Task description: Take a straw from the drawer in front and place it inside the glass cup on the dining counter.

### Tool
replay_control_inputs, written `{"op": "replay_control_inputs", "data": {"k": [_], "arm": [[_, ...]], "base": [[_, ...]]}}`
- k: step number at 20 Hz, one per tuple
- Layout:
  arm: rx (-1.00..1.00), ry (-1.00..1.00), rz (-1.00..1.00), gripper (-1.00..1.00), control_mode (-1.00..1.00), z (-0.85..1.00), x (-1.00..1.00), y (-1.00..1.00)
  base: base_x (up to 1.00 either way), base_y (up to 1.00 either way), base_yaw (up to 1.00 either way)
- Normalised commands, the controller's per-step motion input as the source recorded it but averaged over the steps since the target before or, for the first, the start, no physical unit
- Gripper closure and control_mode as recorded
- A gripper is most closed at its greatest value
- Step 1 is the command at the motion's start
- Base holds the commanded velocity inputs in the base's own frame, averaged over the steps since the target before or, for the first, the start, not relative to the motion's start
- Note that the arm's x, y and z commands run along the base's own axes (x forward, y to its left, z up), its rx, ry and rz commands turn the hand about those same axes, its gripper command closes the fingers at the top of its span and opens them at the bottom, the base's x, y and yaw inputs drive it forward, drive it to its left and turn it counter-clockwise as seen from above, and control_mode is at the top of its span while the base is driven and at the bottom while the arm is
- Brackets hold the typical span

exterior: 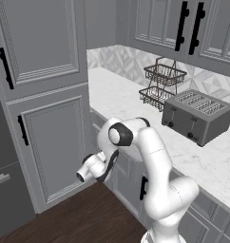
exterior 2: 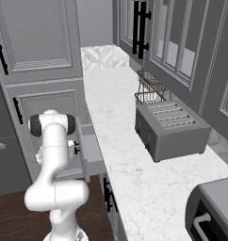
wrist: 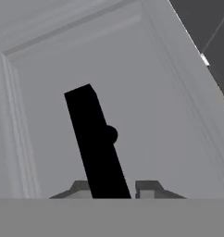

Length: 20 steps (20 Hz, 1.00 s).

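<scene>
The hand (wrist: 113, 189) has its fingers (wrist: 148, 189) either side of the drawer's black handle (wrist: 95, 143); whether clamped cannot be told. The drawer is already pulled out; let go, then move away from the handle.

- A kitchen, this: grey panelled cabinets (exterior: 41, 42) with black handles all round.
- Marble counter (exterior 2: 120, 141) carries a toaster (exterior: 197, 115) and wire basket (exterior: 162, 83) (two tiers).
- Dark wood floor (exterior: 83, 216).

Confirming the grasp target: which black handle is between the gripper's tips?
The short handle on the drawer front; the others are long bars on cabinet doors.
</scene>
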Motion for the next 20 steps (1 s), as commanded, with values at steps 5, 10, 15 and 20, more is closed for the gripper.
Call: {"op": "replay_control_inputs", "data": {"k": [5, 10, 15, 20], "arm": [[0.07, 0.29, 0.00, 1.00, -1.00, 0.25, 0.00, 1.00], [0.04, 0.30, 0.00, -1.00, -1.00, 0.16, 0.00, 1.00], [0.02, 0.21, 0.01, -1.00, -1.00, 0.15, -0.15, 0.94], [0.18, 0.19, 0.05, -1.00, -1.00, 0.34, -0.41, 0.65]], "base": [[0.00, 0.00, 0.00], [0.00, 0.00, 0.00], [0.00, 0.00, 0.00], [0.00, 0.00, 0.00]]}}
